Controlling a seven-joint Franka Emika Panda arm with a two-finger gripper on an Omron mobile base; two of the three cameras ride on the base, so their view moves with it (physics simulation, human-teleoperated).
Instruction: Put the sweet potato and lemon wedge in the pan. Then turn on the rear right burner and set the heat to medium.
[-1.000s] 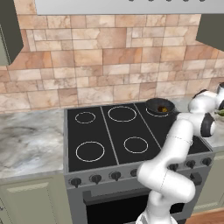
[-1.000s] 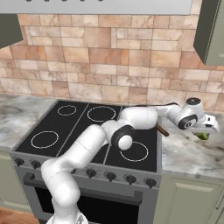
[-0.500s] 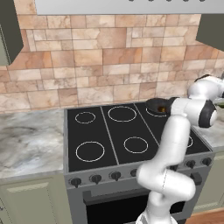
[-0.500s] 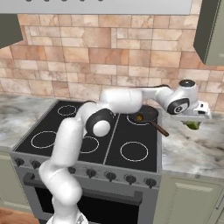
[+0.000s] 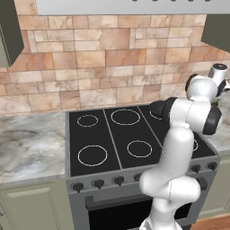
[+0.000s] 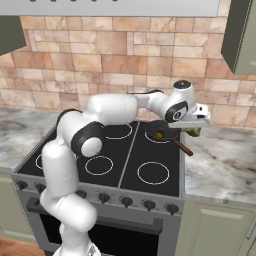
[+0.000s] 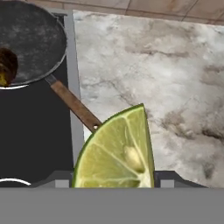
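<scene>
Marble desk (image 7: 175, 57) and black cooktop (image 6: 107, 155), lemon on its way to the pan.

Tool (image 6: 196, 128) is clamped on the lemon wedge (image 7: 118, 151), held above the desk just off the stove's edge. Pan (image 7: 30, 41) lies at ten o'clock in the hand view, sweet potato (image 7: 6, 65) already inside. Second placing step is in hand; next, I judge, carry the wedge over the pan and release.
</scene>
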